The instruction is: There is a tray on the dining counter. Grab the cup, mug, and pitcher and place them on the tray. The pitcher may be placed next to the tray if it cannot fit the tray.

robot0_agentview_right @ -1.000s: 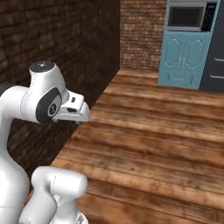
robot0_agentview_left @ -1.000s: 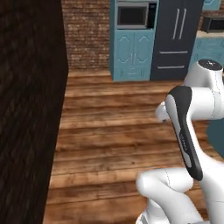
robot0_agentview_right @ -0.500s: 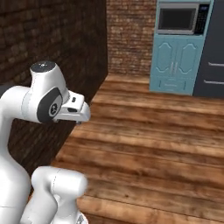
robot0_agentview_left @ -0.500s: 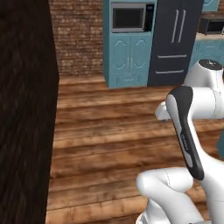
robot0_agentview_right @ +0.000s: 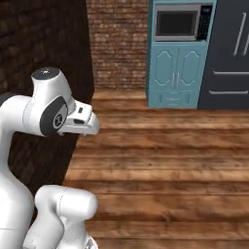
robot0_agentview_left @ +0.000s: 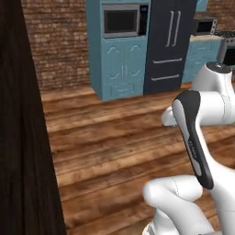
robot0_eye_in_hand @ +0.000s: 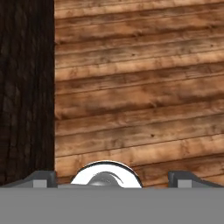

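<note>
Hand (robot0_eye_in_hand: 112,177): you've got it spread wide, tips far apart at the bottom edge of the hand view, nothing between them; it looks down at bare floor.
Arm (robot0_agentview_left: 195,133): folded up close over the base; white links w/ a dark joint band. In the right base view the arm (robot0_agentview_right: 46,109) sits at left, beside the dark wall.
Floor (robot0_eye_in_hand: 140,87): brown wood planks, running across under the hand.
Wall (robot0_agentview_left: 23,137): dark brick face along your left in both base views; in the hand view it's the dark strip on the left, meeting the planks at a straight edge.
Brick wall (robot0_agentview_left: 62,46): red-brown, at the far end of the room.
Cabinet (robot0_agentview_left: 120,50): teal, tall, against the far wall; two doors and a drawer below.
Microwave (robot0_agentview_left: 121,20): built into the top of the cabinet, dark door.
Fridge (robot0_agentview_left: 170,43): dark, just right of the cabinet, touching it; long handles.
Task things: you can't place cup, mug, pitcher, tray or tabletop from these views.
</note>
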